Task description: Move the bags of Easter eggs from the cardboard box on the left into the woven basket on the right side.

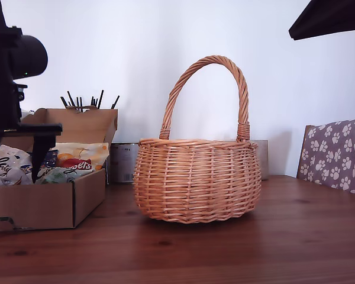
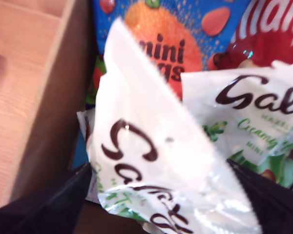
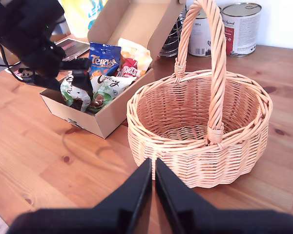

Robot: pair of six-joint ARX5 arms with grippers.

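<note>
Cardboard box [image 1: 47, 204] sits at the exterior view's left on the tabletop [image 1: 225, 254], lid flap up at its far side, with all the bags of Easter eggs [image 1: 23, 165] inside it. My first gripper [image 2: 161, 195] is down in the box; its two dark fingers [image 2: 53, 204] stand apart on either side of a white bag [image 2: 151, 161] with dark script, whose crumpled upper edge rises between them. The bag's long axis seems to run roughly across the gap, so the fingers straddle its narrow fold. I cannot tell whether they already pinch the film or only bracket it. Behind it lie a second white-green bag [image 2: 254, 122] and a blue bag [image 2: 180, 44] with orange lettering.

Right of the box in the exterior view, just beside it, stands the woven basket [image 1: 196, 180], nothing inside that I can see. My second gripper [image 3: 153, 183] hovers on its near side, fingers pressed together and grasping nothing. The first arm is clearly the nearer to the bags; in my judgement the lift must clear the basket's rim and arched handle.
</note>
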